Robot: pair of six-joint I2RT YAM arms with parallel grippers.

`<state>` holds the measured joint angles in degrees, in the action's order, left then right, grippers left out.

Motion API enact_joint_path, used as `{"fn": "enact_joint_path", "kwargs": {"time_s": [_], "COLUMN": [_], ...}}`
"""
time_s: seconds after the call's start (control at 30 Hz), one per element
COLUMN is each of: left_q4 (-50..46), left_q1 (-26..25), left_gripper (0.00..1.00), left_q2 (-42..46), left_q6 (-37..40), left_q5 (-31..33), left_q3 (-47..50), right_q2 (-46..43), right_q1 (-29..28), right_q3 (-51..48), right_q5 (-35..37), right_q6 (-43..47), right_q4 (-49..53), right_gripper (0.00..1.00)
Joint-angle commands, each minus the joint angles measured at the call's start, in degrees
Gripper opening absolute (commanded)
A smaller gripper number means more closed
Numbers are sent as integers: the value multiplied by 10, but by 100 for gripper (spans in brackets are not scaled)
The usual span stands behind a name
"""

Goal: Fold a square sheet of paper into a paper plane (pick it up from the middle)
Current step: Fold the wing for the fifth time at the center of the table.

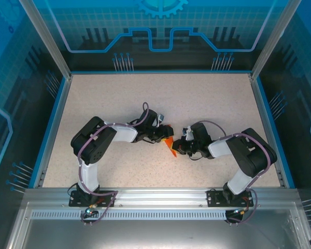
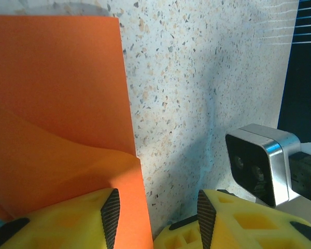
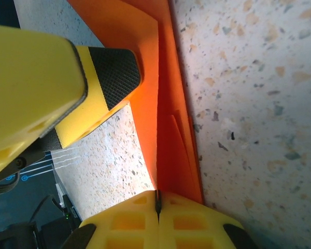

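No words, numbers or brand marks can be read on anything here. The one sign is a light-blue gear emblem (image 1: 162, 6) printed at the top of the back wall (image 1: 93, 31), well beyond the left claw (image 1: 165, 136) and the right claw (image 1: 178, 147), cut off by the upper edge of the top view. Below it on that wall run blue circuit-style lines (image 1: 160, 44), and these carry no lettering. The side walls bear a similar line pattern, also unlettered.
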<state>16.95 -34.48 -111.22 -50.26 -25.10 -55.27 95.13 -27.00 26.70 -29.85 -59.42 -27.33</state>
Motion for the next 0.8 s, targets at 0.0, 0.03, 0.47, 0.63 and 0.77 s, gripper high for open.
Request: {"fn": "enact_joint_path", "kwargs": {"time_s": [0.0, 0.03, 0.47, 0.63, 0.77], "left_q4": [-26, -30, -56, -64, -64], "left_q1": [-2, -2, -3, -3, -2], "left_gripper": [47, 47, 43, 43, 43], "left_q2": [-8, -10, -32, -33, -34], "left_q6": [28, 29, 32, 37, 37], "left_q5": [10, 10, 11, 11, 10], "left_q3": [-19, -21, -17, -22, -24], "right_q2": [4, 6, -44, -66, -69], "right_q1": [-7, -6, -4, -7, -9], "right_q3": [4, 1, -2, 9, 8], "right_q5": [-6, -3, 16, 29, 46], "right_q6": [-23, -32, 5, 31, 36], "right_q4": [-3, -8, 82, 149, 177], "right_gripper": [2, 2, 9, 10, 11]}}
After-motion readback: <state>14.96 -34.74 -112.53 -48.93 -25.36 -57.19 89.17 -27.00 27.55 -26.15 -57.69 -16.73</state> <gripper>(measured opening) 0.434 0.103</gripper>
